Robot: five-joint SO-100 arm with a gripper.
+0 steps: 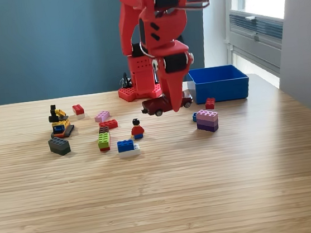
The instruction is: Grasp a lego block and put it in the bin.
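**Pincer poised over the scattered bricks**

My pincer (175,104) hangs tip-down above the tabletop (209,189), with a dark red toy car (160,105) right at it, clear of the surface. From this angle I cannot tell whether my jaws are apart or together, or whether they have the car clamped between them. The blue bin (219,84) waits empty-looking at the far right, close to my base, so any carry should be short. Loose pieces lie spread out and easy to reach: a purple stacked block (207,120) just right of me, a small red brick (210,103) near the bin, a minifigure (137,129) and a blue brick (125,146) to the left.
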